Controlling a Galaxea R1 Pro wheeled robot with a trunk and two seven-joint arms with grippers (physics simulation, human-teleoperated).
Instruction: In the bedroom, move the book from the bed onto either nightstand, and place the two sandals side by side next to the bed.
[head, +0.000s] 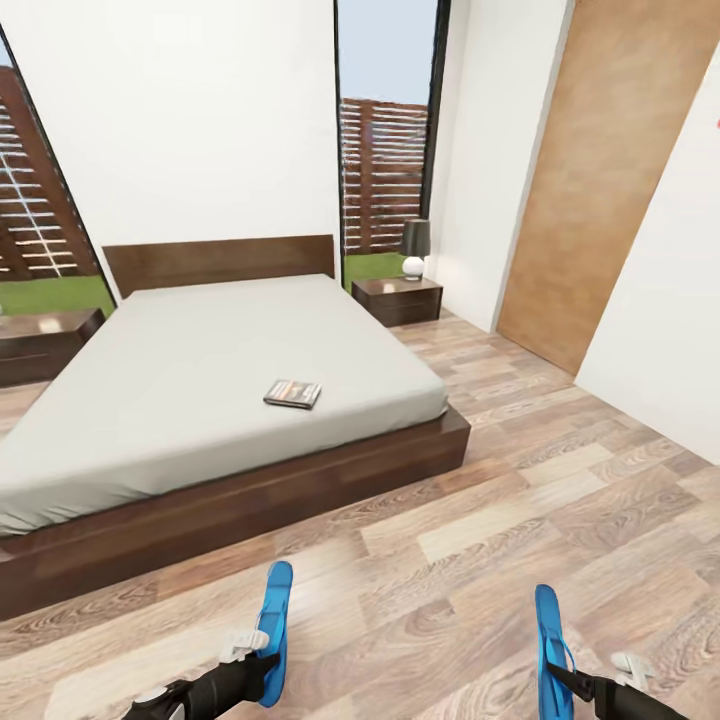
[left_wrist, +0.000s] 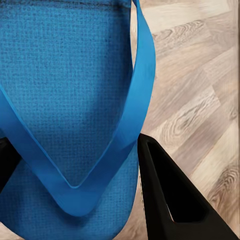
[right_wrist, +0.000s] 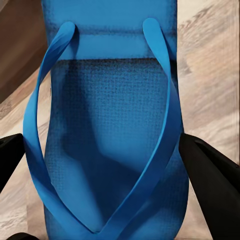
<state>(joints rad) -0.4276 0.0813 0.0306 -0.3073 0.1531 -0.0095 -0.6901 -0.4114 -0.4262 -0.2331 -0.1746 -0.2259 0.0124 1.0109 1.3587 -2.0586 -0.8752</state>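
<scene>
The bed (head: 200, 370) has a pale grey mattress and a dark frame, and the book (head: 292, 393) lies near its foot corner. A dark nightstand (head: 398, 298) stands at its far right, another nightstand (head: 45, 340) at its left. My left gripper (head: 262, 662) is shut on one blue sandal (head: 276, 625), held on edge above the floor in front of the bed. My right gripper (head: 568, 678) is shut on the other sandal (head: 547, 632). In the left wrist view the sandal (left_wrist: 70, 90) sits between black fingers (left_wrist: 170, 200). In the right wrist view the sandal (right_wrist: 110, 130) is pinched between fingers (right_wrist: 215, 175).
A lamp (head: 415, 247) stands on the right nightstand. A wooden door (head: 600, 190) and a white wall (head: 670, 300) close the right side. Tall windows (head: 385, 150) lie behind the bed. Wood-plank floor (head: 480, 500) stretches between me and the bed's right side.
</scene>
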